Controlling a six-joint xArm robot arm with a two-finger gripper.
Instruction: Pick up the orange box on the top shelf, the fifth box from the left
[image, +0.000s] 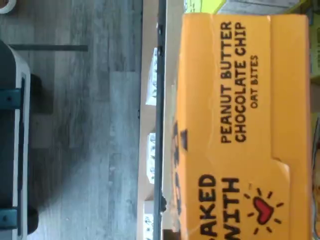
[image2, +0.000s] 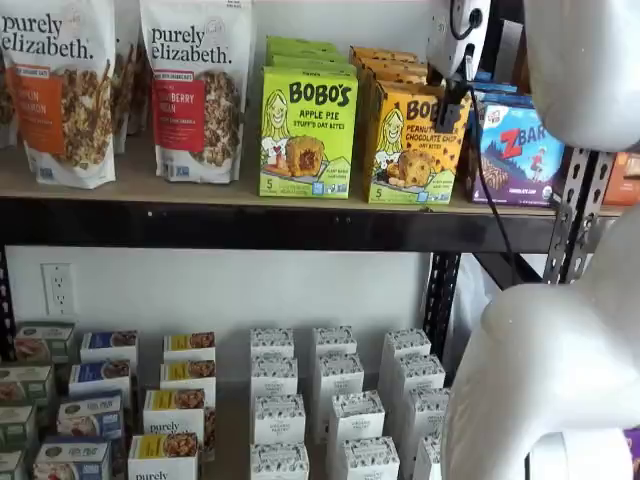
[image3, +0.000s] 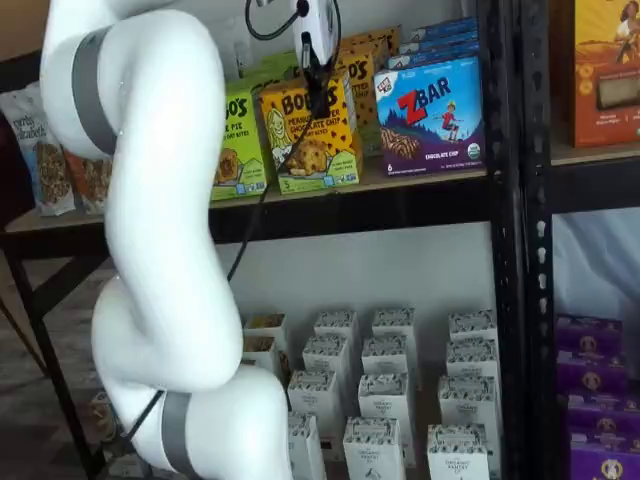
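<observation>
The orange Bobo's Peanut Butter Chocolate Chip carton (image2: 407, 143) is stood upright at the front of the top shelf (image2: 150, 180), between the green Bobo's Apple Pie carton (image2: 306, 132) and the Zbar box (image2: 518, 152); its top panel fills much of the right side of the wrist view (image: 240, 125).

The gripper (image3: 318, 72) is positioned at the carton's top edge in both shelf views. Whether the fingers are apart or clamped cannot be told from these views.

The carton is judged to be light, thin paperboard: stiff at the folded edges, easily dented on the broad faces, and smooth. A hold across the narrow depth near the top, close to the corners, is advised, with moderate force, so that the walls are not crushed.
</observation>
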